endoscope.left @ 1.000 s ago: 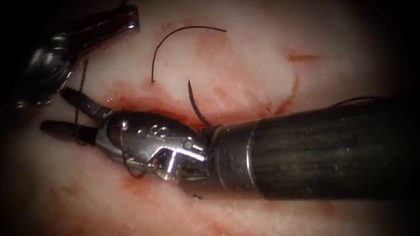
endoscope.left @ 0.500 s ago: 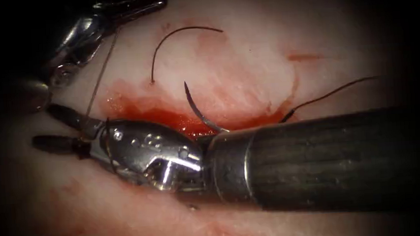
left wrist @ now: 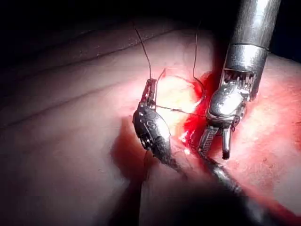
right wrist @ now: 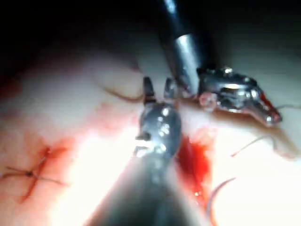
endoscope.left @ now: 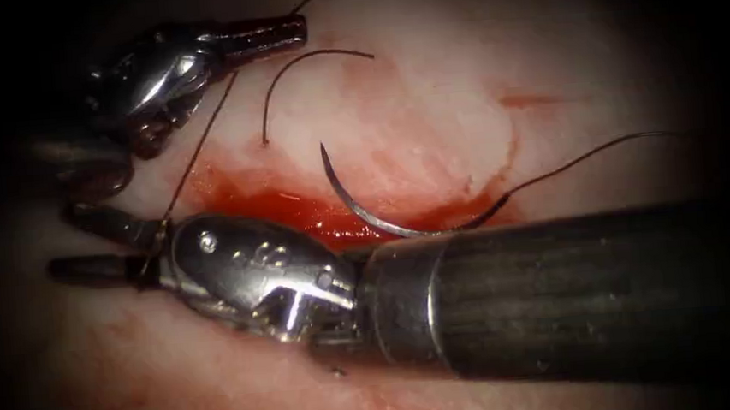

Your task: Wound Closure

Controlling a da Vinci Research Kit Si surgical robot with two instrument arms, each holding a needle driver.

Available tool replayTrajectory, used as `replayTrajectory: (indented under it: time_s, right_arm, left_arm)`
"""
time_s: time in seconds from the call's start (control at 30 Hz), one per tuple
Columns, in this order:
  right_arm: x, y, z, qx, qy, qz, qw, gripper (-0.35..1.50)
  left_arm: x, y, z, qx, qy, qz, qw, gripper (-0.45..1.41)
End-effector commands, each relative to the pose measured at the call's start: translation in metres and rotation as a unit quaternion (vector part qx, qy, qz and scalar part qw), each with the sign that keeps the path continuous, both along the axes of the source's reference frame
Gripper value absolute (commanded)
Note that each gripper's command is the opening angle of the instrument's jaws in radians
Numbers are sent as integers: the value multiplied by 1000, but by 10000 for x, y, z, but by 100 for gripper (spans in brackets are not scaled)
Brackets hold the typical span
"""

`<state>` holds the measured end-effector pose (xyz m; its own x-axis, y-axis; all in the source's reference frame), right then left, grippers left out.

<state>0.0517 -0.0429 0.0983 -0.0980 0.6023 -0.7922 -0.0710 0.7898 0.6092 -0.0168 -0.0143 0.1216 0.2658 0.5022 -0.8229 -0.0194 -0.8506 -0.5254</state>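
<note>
My left tool (endoscope.left: 289, 32) is at the upper left, jaws shut on the thread (endoscope.left: 194, 157). That strand runs taut down to my right tool (endoscope.left: 60, 241), whose open jaws straddle it at the left end of the cut (endoscope.left: 297, 210) without holding it. The curved needle (endoscope.left: 357, 210) lies over the cut with its tip pointing up; neither tool holds it, and its tail thread (endoscope.left: 585, 157) trails right. I cannot tell whether it is in the tissue. In the left wrist view the left tool (left wrist: 149, 92) grips thread beside the open right tool (left wrist: 216, 146).
A loose curved end of thread (endoscope.left: 303, 59) rises from the tissue (endoscope.left: 425, 81) above the cut. Red fluid (endoscope.left: 244, 192) pools along the cut. The right tool's thick shaft (endoscope.left: 577, 293) crosses the lower tissue. An earlier crossed stitch (right wrist: 30, 174) shows in the right wrist view.
The left tool has moved right and up, drawing the thread taut. The right tool has slid down and left, uncovering more of the needle and its tail thread.
</note>
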Motion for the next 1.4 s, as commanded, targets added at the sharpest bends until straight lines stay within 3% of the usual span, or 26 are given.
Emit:
replayTrajectory:
  time_s: [0.03,0.57,0.9,1.17,1.3,1.33,1.37,1.4]
  right_arm:
    - [3,-1,2,0,6,4,1000,24]
    - [-19,7,3,9,35,49,998,19]
    - [-32,21,6,41,67,121,990,17]
    - [-32,24,4,46,80,144,985,17]
    - [-33,26,4,48,77,164,982,31]
    - [-33,27,5,49,72,174,981,64]
    - [-33,27,5,49,72,174,981,64]
    - [-33,28,5,54,72,177,980,79]
  left_arm:
    - [-4,-3,9,1,-2,1,1000,-45]
    - [20,-37,20,-3,-18,8,1000,-45]
    - [44,-59,24,3,-26,-24,999,-45]
    - [50,-67,22,7,-26,-44,999,-45]
    - [53,-75,21,8,-24,-52,998,-45]
    - [55,-79,20,8,-24,-55,998,-45]
    - [55,-79,20,8,-24,-55,998,-45]
    - [56,-80,19,8,-22,-57,998,-45]
